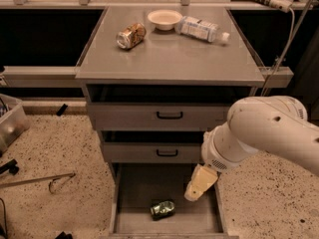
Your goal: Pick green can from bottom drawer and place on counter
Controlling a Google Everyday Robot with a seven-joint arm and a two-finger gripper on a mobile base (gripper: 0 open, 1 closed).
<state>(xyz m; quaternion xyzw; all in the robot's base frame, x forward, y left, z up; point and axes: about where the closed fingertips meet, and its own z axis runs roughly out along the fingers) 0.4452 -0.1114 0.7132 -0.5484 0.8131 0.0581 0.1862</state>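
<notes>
Landmark for this record: the grey metal three-drawer cabinet (169, 77).

1. The bottom drawer (142, 185), the deepest and lowest of the cabinet, stands pulled out towards the camera, and its flat grey floor is exposed.
2. The small dark green metallic drink can (162, 209) lies on its side on that floor, near the drawer's front edge and roughly mid-width of the cabinet.
3. The cream-coloured pincer (193, 195) hangs inside the open drawer towards the cabinet's right side, pointing down and left. It is near the green can but apart from it. Whether it is wide or narrow cannot be told, and it holds nothing visible.
4. The white robot arm (269, 133) reaches in from the cabinet's right.
5. The counter (174, 59), the cabinet's flat top, carries a tan-orange patterned can (131, 36) lying on its side, a shallow white bowl (164, 19) and a clear plastic bottle (202, 29) also lying down, all towards the cabinet's rear edge.
6. The two upper black-handled drawers (169, 116) sit part open.
</notes>
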